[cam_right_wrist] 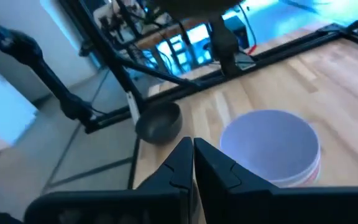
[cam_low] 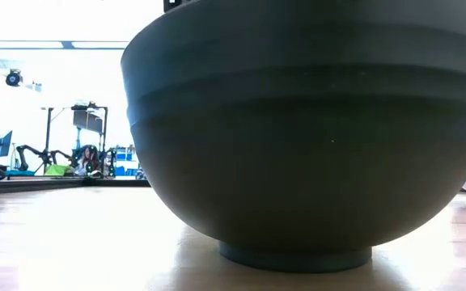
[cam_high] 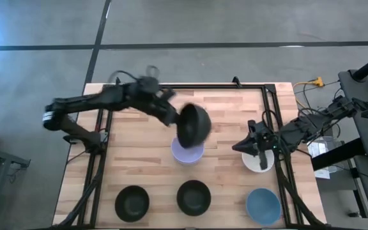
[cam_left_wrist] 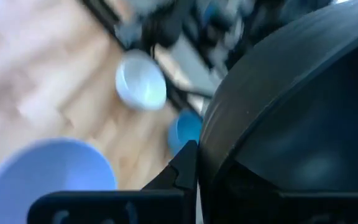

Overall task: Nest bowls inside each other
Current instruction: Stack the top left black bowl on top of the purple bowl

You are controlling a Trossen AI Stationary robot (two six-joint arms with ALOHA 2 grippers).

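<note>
My left gripper [cam_high: 173, 114] is shut on a black bowl [cam_high: 193, 124], lifted over the middle of the table, high above a lavender bowl [cam_high: 187, 153]. The lavender bowl [cam_right_wrist: 271, 144] sits nested in a pink one [cam_right_wrist: 311, 172]. Two more black bowls [cam_high: 131, 202] [cam_high: 193, 197] and a blue bowl [cam_high: 262, 206] stand along the near edge. My right gripper [cam_high: 243, 146] is shut and holds nothing; it hovers by the left rim of a white bowl [cam_high: 260, 161]. The low view is filled by one black bowl [cam_low: 298, 137] standing on its foot. My left gripper holds the black bowl by its rim [cam_left_wrist: 205, 144], on the side toward the table's left. One finger [cam_left_wrist: 182, 171] lies against the outer wall; the other is inside the bowl. The fingers come from the left, slanting slightly down. The bowl is tipped on its side, clear of the table.
Black frame rails [cam_high: 270, 121] run along the table's left and right sides and its far edge. Bare wood lies at the far right and at the left of the table. Cables and equipment sit beyond the right edge [cam_high: 337, 128].
</note>
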